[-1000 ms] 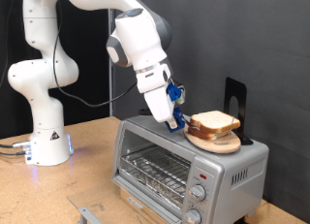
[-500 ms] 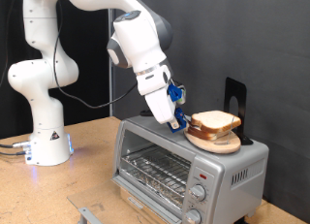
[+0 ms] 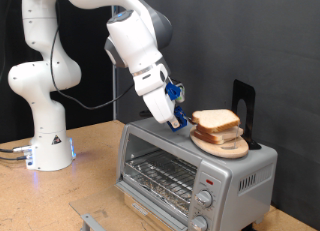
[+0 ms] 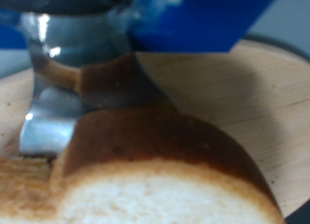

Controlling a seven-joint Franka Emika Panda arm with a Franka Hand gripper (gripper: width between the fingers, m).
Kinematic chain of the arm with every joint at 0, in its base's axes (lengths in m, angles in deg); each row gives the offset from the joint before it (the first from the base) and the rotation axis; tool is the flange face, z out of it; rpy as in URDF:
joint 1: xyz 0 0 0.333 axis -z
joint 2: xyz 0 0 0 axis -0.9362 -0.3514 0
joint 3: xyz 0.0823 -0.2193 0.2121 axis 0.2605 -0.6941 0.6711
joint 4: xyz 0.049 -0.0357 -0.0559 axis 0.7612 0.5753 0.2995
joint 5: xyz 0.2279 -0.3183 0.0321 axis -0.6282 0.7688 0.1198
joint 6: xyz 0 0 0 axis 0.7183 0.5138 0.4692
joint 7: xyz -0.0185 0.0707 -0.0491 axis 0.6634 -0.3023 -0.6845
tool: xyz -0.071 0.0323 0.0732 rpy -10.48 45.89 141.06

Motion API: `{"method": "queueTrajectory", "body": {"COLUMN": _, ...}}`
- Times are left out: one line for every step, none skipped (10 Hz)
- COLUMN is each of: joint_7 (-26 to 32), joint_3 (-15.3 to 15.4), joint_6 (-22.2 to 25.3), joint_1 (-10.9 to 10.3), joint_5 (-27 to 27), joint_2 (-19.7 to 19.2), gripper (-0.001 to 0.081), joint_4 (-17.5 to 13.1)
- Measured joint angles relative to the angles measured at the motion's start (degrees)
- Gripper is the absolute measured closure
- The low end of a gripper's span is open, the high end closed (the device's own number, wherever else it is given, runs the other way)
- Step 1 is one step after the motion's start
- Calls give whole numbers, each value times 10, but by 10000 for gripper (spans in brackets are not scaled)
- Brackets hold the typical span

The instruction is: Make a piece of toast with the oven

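Observation:
The silver oven (image 3: 165, 151) stands at the exterior view's lower right with its glass door open. A round wooden plate (image 3: 232, 150) with stacked bread slices (image 3: 224, 137) sits on its top. My gripper (image 3: 186, 122) is at the stack's left edge, shut on a metal utensil that lifts the top slice, the piece of toast (image 3: 216, 118), which is raised slightly off the others. In the wrist view the toast's brown crust and pale face (image 4: 165, 180) fill the frame, with the metal utensil (image 4: 46, 98) beside it and the wooden plate (image 4: 237, 88) behind.
A black upright stand (image 3: 242, 103) rises behind the plate on the oven top. The oven's round knobs (image 3: 205, 197) run down its right front. The arm's white base (image 3: 45, 141) stands at the exterior view's left on the wooden table (image 3: 90, 186).
The gripper has moved up and to the exterior view's left. The top slice has risen with it, off the rest of the stack.

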Motion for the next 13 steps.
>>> {"method": "queueTrajectory", "body": {"joint_7": 3, "joint_3": -2, "joint_6": 1, "joint_1": 0, "joint_5": -2, "joint_2": 15, "gripper": 409, "joint_4": 9}}
{"method": "queueTrajectory", "body": {"joint_7": 3, "joint_3": -3, "joint_6": 3, "joint_1": 1, "joint_5": -3, "joint_2": 28, "gripper": 409, "joint_4": 17}}
{"method": "queueTrajectory", "body": {"joint_7": 3, "joint_3": -6, "joint_6": 6, "joint_1": 2, "joint_5": -3, "joint_2": 40, "gripper": 409, "joint_4": 25}}
{"method": "queueTrajectory", "body": {"joint_7": 3, "joint_3": -8, "joint_6": 10, "joint_1": 4, "joint_5": -1, "joint_2": 52, "gripper": 409, "joint_4": 31}}
{"method": "queueTrajectory", "body": {"joint_7": -1, "joint_3": -8, "joint_6": 22, "joint_1": 9, "joint_5": 9, "joint_2": 62, "gripper": 409, "joint_4": 38}}
{"method": "queueTrajectory", "body": {"joint_7": -10, "joint_3": -8, "joint_6": 35, "joint_1": 15, "joint_5": 26, "joint_2": 74, "gripper": 409, "joint_4": 46}}
{"method": "queueTrajectory", "body": {"joint_7": -9, "joint_3": -8, "joint_6": 33, "joint_1": 15, "joint_5": 22, "joint_2": 73, "gripper": 409, "joint_4": 46}}
{"method": "queueTrajectory", "body": {"joint_7": -4, "joint_3": -8, "joint_6": 32, "joint_1": 15, "joint_5": 16, "joint_2": 71, "gripper": 409, "joint_4": 47}}
{"method": "queueTrajectory", "body": {"joint_7": 5, "joint_3": -9, "joint_6": 30, "joint_1": 15, "joint_5": 7, "joint_2": 71, "gripper": 409, "joint_4": 53}}
{"method": "queueTrajectory", "body": {"joint_7": 16, "joint_3": -12, "joint_6": 26, "joint_1": 15, "joint_5": -3, "joint_2": 75, "gripper": 409, "joint_4": 65}}
{"method": "queueTrajectory", "body": {"joint_7": 31, "joint_3": -21, "joint_6": 24, "joint_1": 16, "joint_5": -11, "joint_2": 84, "gripper": 409, "joint_4": 82}}
{"method": "queueTrajectory", "body": {"joint_7": 48, "joint_3": -33, "joint_6": 18, "joint_1": 17, "joint_5": -22, "joint_2": 97, "gripper": 409, "joint_4": 103}}
{"method": "queueTrajectory", "body": {"joint_7": 69, "joint_3": -47, "joint_6": 10, "joint_1": 19, "joint_5": -32, "joint_2": 112, "gripper": 409, "joint_4": 123}}
